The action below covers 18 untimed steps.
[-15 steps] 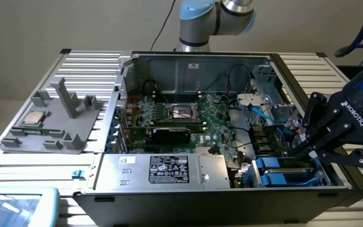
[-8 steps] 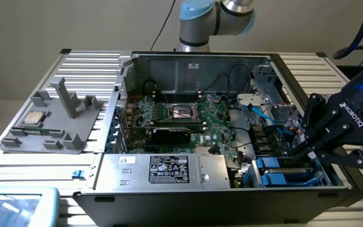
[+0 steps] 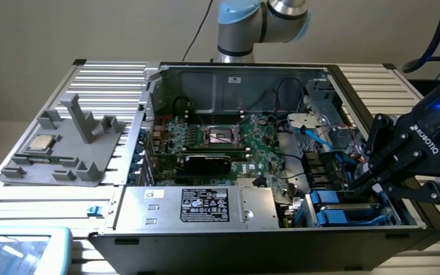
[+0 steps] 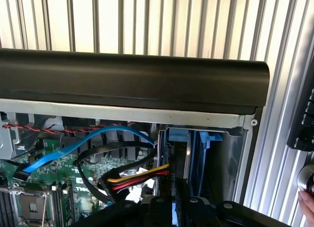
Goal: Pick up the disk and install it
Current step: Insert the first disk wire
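Exterior view: the gripper reaches down into the open case, at the corner drive bay. Its fingers are drawn almost together. The disk, in its blue frame, sits in the bay just under and beside the fingertips. Whether the fingers clamp the frame or only touch it, I cannot tell. The power box lies further along the same wall of the case, away from the hand. The board lies beyond that. Well apart from the hand, outside the case on the table, stands a grey holder with a chip on it.

Wrist view: the gripper points into the bay, its dark fingers close together. Straight ahead of them the disk shows edge-on, with its blue frame at the far end against the case wall. Beside the fingers run red and yellow wires and a blue cable over the board.
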Tool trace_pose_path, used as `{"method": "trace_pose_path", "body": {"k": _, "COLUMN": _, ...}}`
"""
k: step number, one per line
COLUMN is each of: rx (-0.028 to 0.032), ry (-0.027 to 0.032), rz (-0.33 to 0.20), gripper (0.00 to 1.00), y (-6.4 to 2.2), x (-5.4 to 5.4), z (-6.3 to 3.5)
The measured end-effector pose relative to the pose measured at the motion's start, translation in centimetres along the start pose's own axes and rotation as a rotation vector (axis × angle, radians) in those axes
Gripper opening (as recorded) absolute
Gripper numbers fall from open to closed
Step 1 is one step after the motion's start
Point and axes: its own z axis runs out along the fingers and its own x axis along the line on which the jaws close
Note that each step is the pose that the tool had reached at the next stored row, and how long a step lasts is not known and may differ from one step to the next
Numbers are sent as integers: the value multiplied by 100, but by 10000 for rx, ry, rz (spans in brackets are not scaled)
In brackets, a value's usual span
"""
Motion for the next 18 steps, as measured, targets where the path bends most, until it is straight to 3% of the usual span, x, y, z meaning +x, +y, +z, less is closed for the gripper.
{"method": "trace_pose_path", "body": {"k": 12, "rx": -105, "ry": 2, "rz": 17, "gripper": 16, "y": 11, "x": 7, "z": 15}}
{"method": "trace_pose_path", "body": {"k": 18, "rx": -107, "ry": 5, "rz": 20, "gripper": 16, "y": 12, "x": 8, "z": 15}}
